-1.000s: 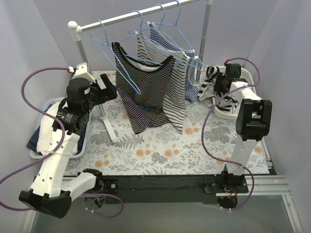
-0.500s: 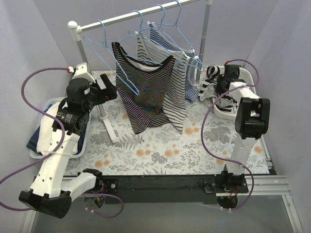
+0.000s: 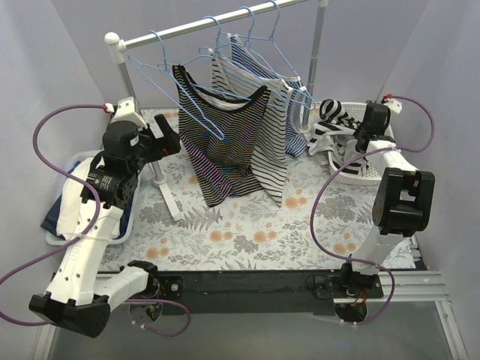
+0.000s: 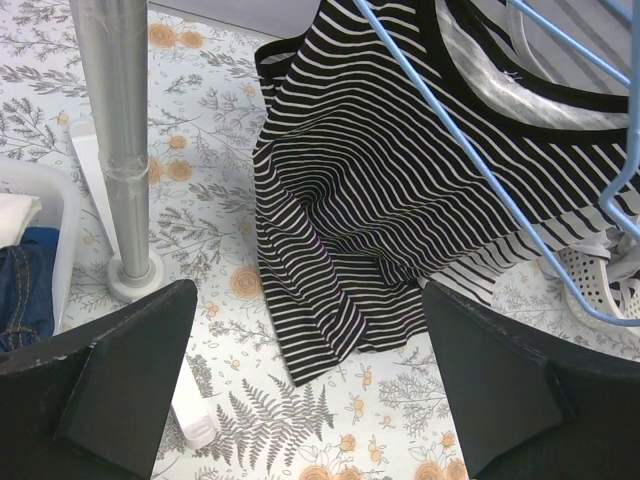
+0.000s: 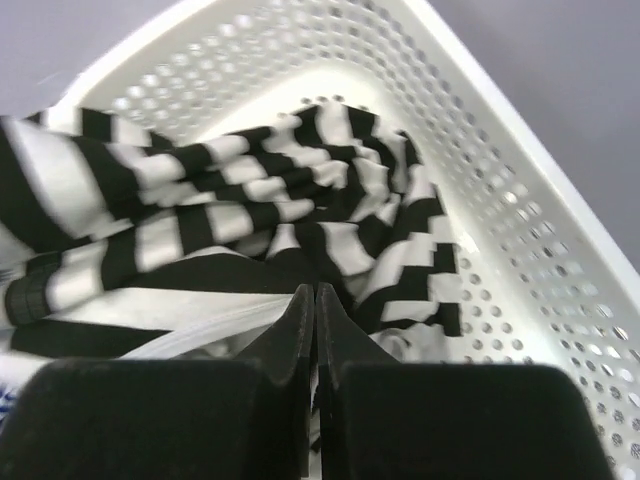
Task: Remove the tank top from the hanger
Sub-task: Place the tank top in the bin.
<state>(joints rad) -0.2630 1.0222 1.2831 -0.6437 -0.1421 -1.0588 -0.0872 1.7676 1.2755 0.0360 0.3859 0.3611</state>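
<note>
At the left of the table, my left gripper (image 4: 312, 372) stood wide open, facing the tank top (image 4: 390, 200). Dark fine-striped knit, limp on its thin blue wire hanger (image 4: 480, 160) at centre, hem reaching the floral tablecloth (image 4: 210, 235). At far right, my right gripper (image 5: 316, 300) had swung out over the perforated white basket (image 5: 520, 180) and closed on an edge of a crumpled broad-striped garment (image 5: 250, 190). Judgement: the dark top remains to be removed.

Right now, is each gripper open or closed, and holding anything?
Left gripper: open, empty, facing the black-and-white striped tank top.
Right gripper: shut, pinching an edge of the broad-striped garment, over the white perforated plastic basket.
</note>
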